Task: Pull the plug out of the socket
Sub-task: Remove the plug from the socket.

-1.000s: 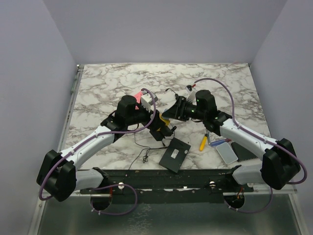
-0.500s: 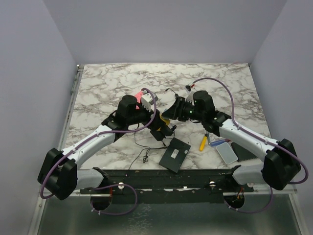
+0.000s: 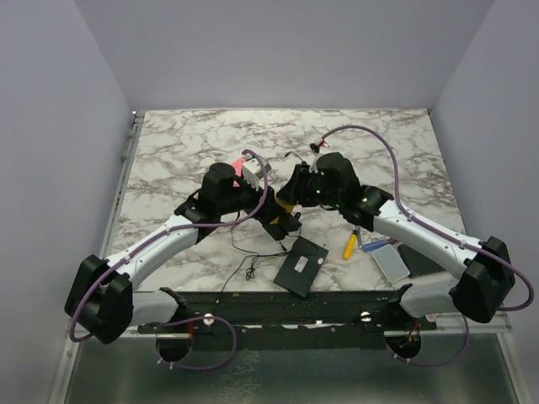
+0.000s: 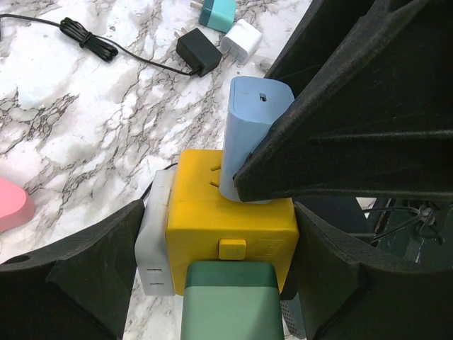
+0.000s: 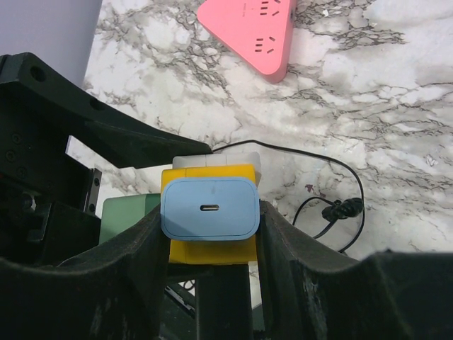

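Observation:
A yellow cube socket [image 4: 230, 212] hangs above the table, with my left gripper [image 4: 223, 244] shut on it. One left finger presses the white plug [image 4: 154, 241] on the cube's side, the other presses the cube's bare face. A green plug [image 4: 230, 304] sticks out toward the left wrist camera. A light blue plug [image 5: 209, 207] sits in the socket's [image 5: 212, 251] upper face. My right gripper [image 5: 211, 216] is shut on this blue plug, a finger on each side. From above, both grippers [image 3: 268, 206] [image 3: 288, 195] meet at mid-table.
A pink triangular power strip [image 5: 248, 28] lies behind the grippers. Loose black, white and teal chargers [image 4: 198, 53] and a coiled black cable [image 5: 340, 209] lie on the marble. A black box [image 3: 301, 265], a yellow tool [image 3: 349, 246] and a grey case [image 3: 389, 261] sit near the front edge.
My right arm has turned its gripper a little at the socket in the left gripper. The left arm has stayed put.

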You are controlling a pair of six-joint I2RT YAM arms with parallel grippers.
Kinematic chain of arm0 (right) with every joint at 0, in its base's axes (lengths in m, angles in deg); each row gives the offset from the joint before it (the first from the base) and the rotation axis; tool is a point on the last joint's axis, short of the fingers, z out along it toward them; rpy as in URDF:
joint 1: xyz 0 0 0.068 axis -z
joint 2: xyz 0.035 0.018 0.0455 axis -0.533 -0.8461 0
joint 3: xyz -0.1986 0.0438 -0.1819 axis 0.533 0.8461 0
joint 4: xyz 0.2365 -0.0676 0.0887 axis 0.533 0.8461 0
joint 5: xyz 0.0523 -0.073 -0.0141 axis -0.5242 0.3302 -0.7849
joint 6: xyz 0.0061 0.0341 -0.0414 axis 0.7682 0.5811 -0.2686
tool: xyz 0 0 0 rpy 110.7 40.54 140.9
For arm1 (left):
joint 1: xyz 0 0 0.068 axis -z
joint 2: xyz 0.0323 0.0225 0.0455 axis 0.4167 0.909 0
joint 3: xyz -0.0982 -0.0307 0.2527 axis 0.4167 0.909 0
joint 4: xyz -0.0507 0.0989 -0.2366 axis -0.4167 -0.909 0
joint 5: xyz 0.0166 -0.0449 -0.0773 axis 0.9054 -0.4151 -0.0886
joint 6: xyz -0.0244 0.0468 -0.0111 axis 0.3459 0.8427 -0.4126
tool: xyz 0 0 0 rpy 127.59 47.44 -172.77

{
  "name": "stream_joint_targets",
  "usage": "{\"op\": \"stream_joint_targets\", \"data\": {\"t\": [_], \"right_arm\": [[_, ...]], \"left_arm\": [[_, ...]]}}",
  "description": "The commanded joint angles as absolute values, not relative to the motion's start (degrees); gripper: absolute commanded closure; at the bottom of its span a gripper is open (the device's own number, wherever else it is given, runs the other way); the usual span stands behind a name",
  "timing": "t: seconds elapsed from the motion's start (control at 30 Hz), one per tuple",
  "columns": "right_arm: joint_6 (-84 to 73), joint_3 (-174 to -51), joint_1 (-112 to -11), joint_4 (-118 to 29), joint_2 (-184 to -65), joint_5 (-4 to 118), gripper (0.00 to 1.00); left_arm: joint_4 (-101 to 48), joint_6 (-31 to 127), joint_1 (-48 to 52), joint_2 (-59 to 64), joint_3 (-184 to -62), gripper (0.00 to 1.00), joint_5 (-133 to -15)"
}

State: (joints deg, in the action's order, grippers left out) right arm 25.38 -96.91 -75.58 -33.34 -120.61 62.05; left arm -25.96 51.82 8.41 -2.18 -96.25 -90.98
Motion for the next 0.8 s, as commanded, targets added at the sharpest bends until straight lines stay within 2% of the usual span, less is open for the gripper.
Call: {"op": "stream_joint_targets", "data": {"t": [0.0, 0.3, 0.77], "right_arm": [[24.9, -100.6, -77.4, -29.0, -120.6, 67.0, 1.0], [25.6, -102.7, -78.3, -25.8, -121.2, 70.3, 1.0], [27.7, -104.3, -74.0, -30.0, -122.5, 50.9, 1.0]], "left_arm": [[-26.4, 52.2, 6.5, -2.1, -97.5, 1.0, -84.4], [-26.3, 52.2, 6.4, -2.2, -97.3, 1.0, -84.3], [-26.7, 54.2, 6.6, -3.9, -96.2, 1.0, -83.8]]}}
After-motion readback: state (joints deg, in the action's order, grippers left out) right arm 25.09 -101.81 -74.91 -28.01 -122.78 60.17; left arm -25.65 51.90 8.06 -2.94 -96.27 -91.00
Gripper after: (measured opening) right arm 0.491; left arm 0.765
